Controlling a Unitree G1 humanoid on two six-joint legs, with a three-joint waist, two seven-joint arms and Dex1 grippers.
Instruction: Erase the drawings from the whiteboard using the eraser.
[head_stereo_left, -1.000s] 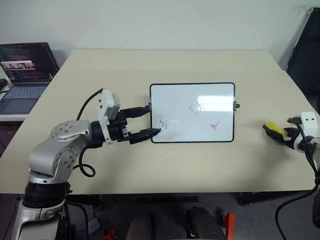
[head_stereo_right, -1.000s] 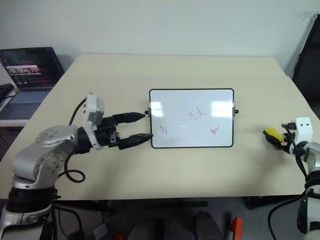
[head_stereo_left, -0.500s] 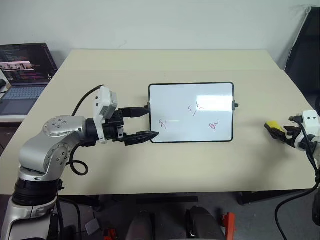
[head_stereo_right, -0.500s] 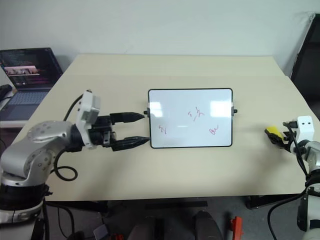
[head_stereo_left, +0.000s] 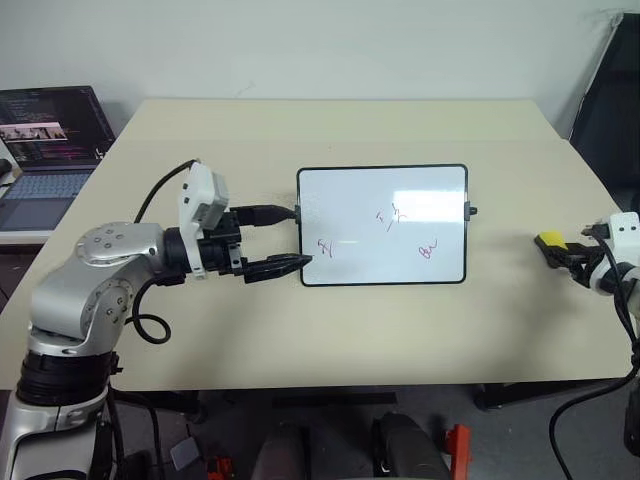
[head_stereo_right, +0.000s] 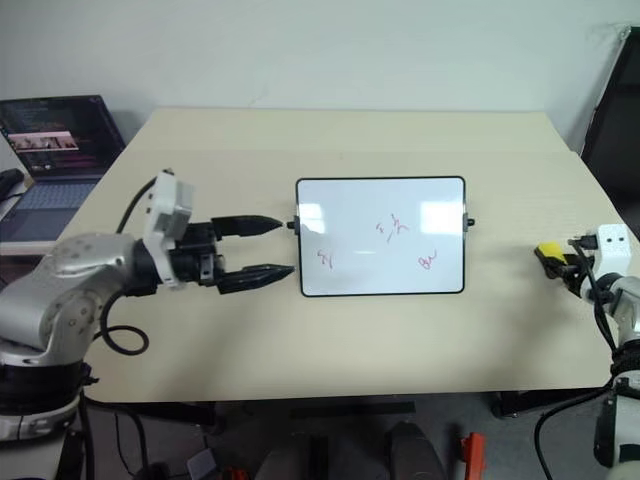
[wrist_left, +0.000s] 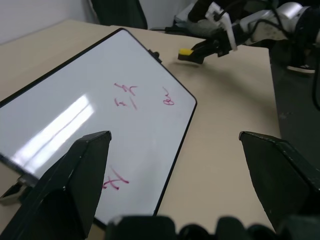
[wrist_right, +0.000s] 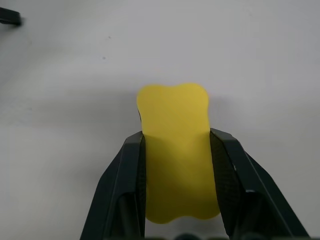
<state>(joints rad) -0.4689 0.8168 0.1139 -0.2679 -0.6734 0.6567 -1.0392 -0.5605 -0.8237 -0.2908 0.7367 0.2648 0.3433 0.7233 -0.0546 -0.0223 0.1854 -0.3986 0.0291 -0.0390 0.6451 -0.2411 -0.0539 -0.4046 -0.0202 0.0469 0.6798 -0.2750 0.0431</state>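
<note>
The whiteboard (head_stereo_left: 370, 190) lies flat in the middle of the table with three small drawings on it: one near its left edge (head_stereo_left: 326, 247), one in the middle (head_stereo_left: 394, 213) and one at the lower right (head_stereo_left: 430, 250). My left gripper (head_stereo_left: 302, 236) is open at the board's left edge, its fingers level and pointing across the board. At the table's far right, my right gripper (wrist_right: 176, 145) is shut on the yellow eraser (wrist_right: 173, 115). It holds the eraser (head_stereo_left: 549, 240) just above the tabletop, well apart from the board.
An open laptop (head_stereo_left: 50, 140) sits on a side desk at the far left. A dark object (head_stereo_left: 612, 110) stands beyond the table's right edge. The beige table (head_stereo_left: 330, 330) has bare room around the board.
The right gripper has kept hold of the eraser off the table and only shifted and turned it slightly. The left gripper has stayed open at the board's left edge.
</note>
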